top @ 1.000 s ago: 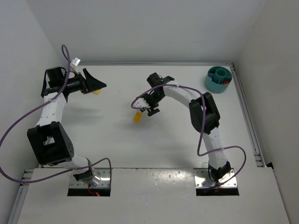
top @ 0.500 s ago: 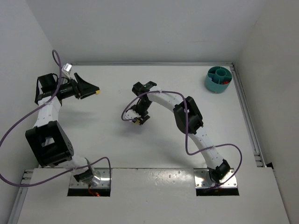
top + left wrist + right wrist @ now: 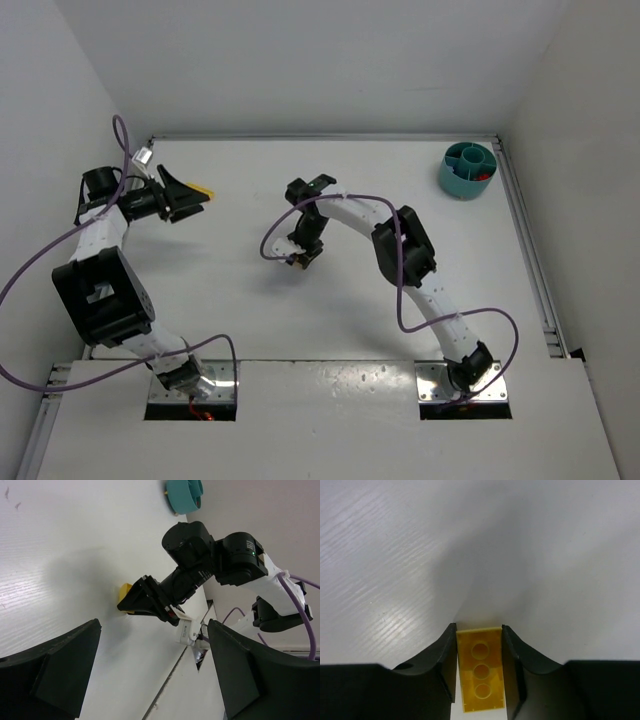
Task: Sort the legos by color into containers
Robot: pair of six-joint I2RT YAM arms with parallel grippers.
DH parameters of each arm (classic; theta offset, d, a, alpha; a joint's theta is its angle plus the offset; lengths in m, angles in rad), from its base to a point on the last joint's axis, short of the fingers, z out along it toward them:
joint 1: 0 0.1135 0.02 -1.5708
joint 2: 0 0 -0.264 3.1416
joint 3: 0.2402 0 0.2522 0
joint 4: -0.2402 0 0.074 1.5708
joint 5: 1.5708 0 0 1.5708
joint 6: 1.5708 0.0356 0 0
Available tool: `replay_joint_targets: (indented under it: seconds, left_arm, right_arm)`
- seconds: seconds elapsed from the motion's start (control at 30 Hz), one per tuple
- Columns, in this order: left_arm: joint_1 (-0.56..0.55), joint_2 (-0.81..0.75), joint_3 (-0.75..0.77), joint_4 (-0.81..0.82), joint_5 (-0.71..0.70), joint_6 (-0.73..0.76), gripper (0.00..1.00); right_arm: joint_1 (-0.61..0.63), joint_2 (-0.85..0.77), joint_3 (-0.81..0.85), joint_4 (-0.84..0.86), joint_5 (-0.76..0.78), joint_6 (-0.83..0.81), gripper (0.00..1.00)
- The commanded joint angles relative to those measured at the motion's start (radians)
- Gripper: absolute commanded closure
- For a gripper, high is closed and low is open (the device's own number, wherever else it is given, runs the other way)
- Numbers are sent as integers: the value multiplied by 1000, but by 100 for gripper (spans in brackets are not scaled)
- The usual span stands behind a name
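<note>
A yellow lego [image 3: 481,675] lies flat on the white table with its hollow underside up. My right gripper [image 3: 478,630] is shut on it, both black fingers pressed against its long sides. From above, this gripper [image 3: 298,257] points down at the table's middle. The left wrist view shows the same yellow lego [image 3: 125,597] under those fingers. My left gripper [image 3: 185,195] stands open at the far left, nothing between its fingers. A second yellow lego [image 3: 203,188] lies just past its tip. The round teal tub of containers [image 3: 467,170] stands at the back right, with a red lego [image 3: 482,178] in one compartment.
White walls close in the table at the back and on both sides. A metal rail [image 3: 530,250] runs along the right edge. Purple cables loop beside each arm. The teal tub [image 3: 182,497] shows at the top of the left wrist view.
My right gripper came down over the yellow lego and closed on it. The left arm swung back toward the left wall, still open.
</note>
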Motion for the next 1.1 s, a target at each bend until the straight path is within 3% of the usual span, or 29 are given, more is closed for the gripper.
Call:
replay_joint_targets:
  seconds: [0.0, 0.07, 0.13, 0.2, 0.3, 0.37, 0.4, 0.43, 0.53, 0.77, 1.07]
  left_arm:
    - [8, -5, 22, -1, 42, 32, 6]
    - [8, -14, 11, -1, 42, 42, 6]
    - [8, -27, 11, -1, 33, 52, 6]
    - [-3, -63, -1, -25, 21, 87, 6]
    - [-41, -117, -12, -59, -39, 147, 6]
    - [-62, -148, -22, -59, -65, 160, 6]
    - [-87, -174, -33, -59, -78, 179, 6]
    - [-101, -186, -42, -59, -102, 188, 6]
    - [-156, -231, -61, -59, -160, 216, 6]
    - [-242, -278, -88, 45, -214, 144, 6]
    - [-299, -278, -88, 111, -275, 85, 6]
  right_arm:
    - [-1, -62, -77, 51, 29, 69, 79]
    - [-10, -104, -100, 129, -34, 165, 87]
    - [-34, -179, -110, 218, -77, 430, 94]
    - [-56, -239, -150, 411, -103, 677, 97]
    - [-142, -409, -308, 715, -132, 1256, 100]
    - [-212, -524, -519, 897, -91, 1435, 100]
    - [-235, -641, -591, 1076, -62, 1514, 100]
    - [-257, -695, -659, 1157, -33, 1651, 100]
    - [-349, -844, -865, 1341, 76, 1851, 100]
    - [-579, -957, -1000, 1569, 276, 2082, 100]
    - [-827, -788, -830, 1650, 330, 2158, 100]
